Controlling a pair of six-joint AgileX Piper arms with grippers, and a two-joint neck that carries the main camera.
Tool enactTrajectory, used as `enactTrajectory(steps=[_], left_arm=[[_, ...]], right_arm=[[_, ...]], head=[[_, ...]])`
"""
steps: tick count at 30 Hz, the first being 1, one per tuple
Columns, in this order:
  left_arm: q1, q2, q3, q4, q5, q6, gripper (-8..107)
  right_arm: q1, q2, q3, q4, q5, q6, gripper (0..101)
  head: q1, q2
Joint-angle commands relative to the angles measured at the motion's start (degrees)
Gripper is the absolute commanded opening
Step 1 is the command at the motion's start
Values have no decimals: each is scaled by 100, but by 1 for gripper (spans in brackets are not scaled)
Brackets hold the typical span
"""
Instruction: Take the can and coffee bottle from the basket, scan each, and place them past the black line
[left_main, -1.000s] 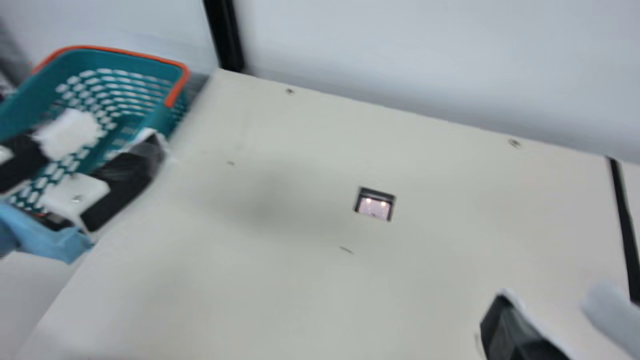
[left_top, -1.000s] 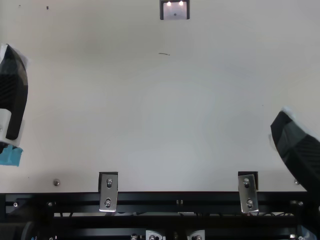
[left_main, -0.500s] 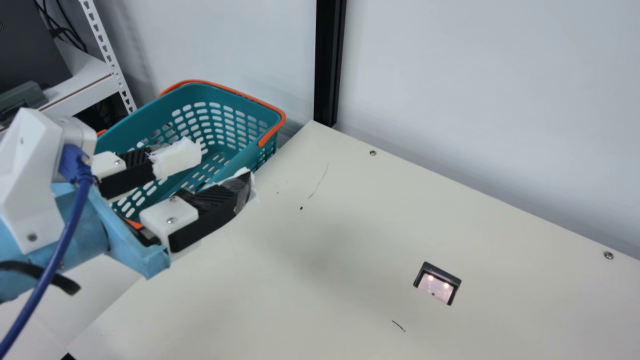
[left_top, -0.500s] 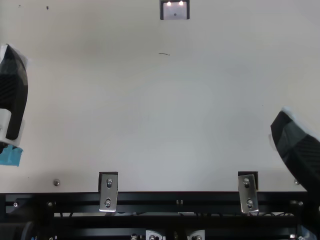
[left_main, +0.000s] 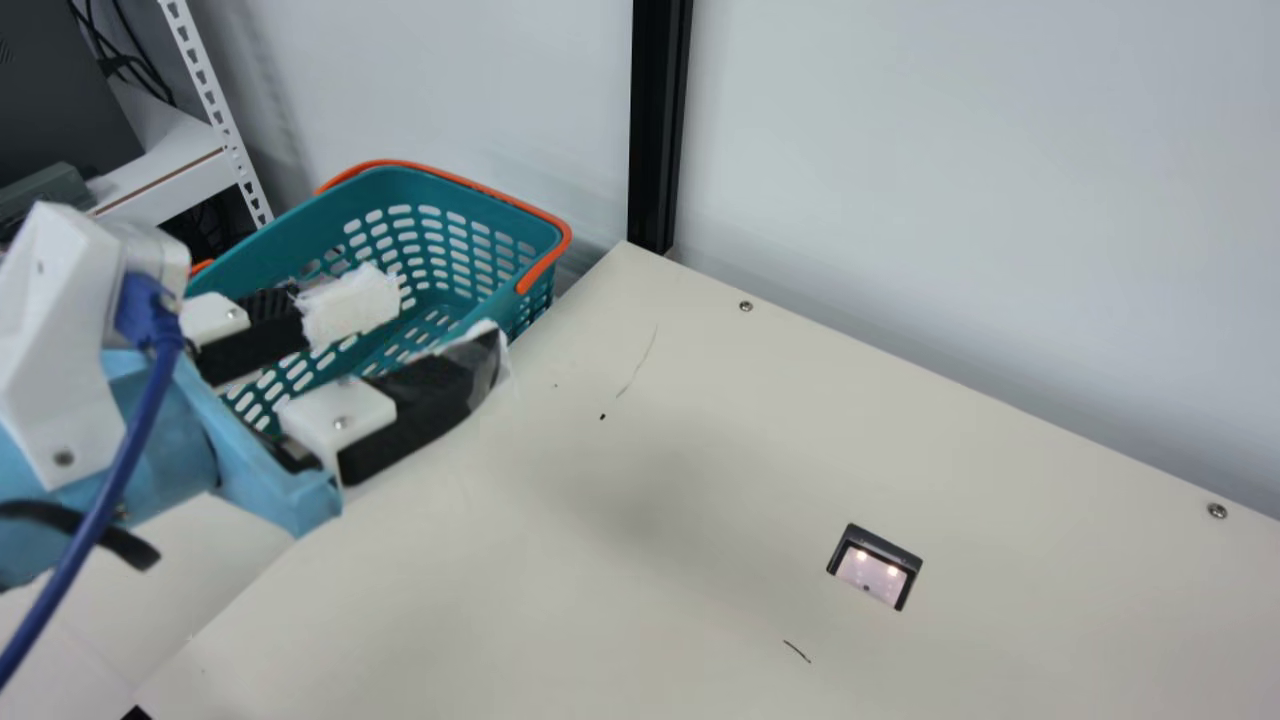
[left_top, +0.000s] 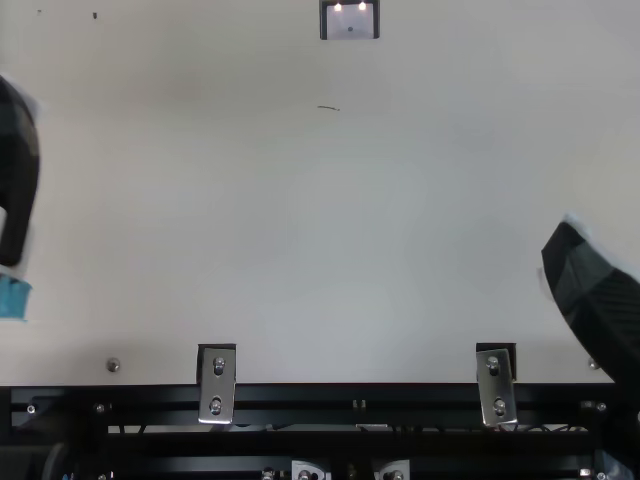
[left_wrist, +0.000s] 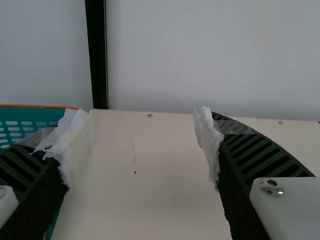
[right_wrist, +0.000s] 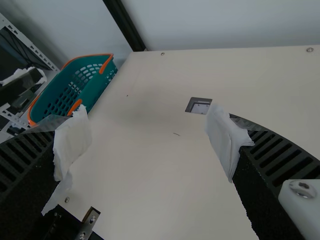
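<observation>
Left pincer (left_main: 445, 322) hangs apart near basket (left_main: 320, 218), right pincer (right_wrist: 147, 114) apart above bench (left_main: 650, 520); can probably slick and dentable, bottle firmer, both best taken gently round mid-body

Compared with a second ago, the neck camera is pointing farther toward the robot's left, its main view now taking in more of the teal plastic basket (left_main: 505, 295) and a white shelf (left_main: 165, 180). Over the last half second, the left gripper (left_main: 448, 318) is moving slightly outward to the robot's left, its black finger (left_top: 18, 180) sliding partly past the top view's edge and a little away from the black rail (left_top: 300, 398)
</observation>
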Motion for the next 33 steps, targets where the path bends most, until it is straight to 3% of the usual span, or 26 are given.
enactTrajectory(steps=[1,8,16,26,33], left_arm=[[77,206,-178,94,-124,-117,90],[561,1095,-1029,364,-265,-341,90],[1347,2413,-2344,417,111,170,90],[2547,4228,-3912,-197,1128,1796,90],[3110,5289,-4648,-325,2103,2541,90]], right_arm=[[0,0,0,0,0,0,101],[0,0,0,0,0,0,101],[0,0,0,0,0,0,101],[0,0,0,0,0,0,101],[0,0,0,0,0,0,101]], head=[[-119,107],[-119,107],[-119,107],[-119,107],[-119,107]])
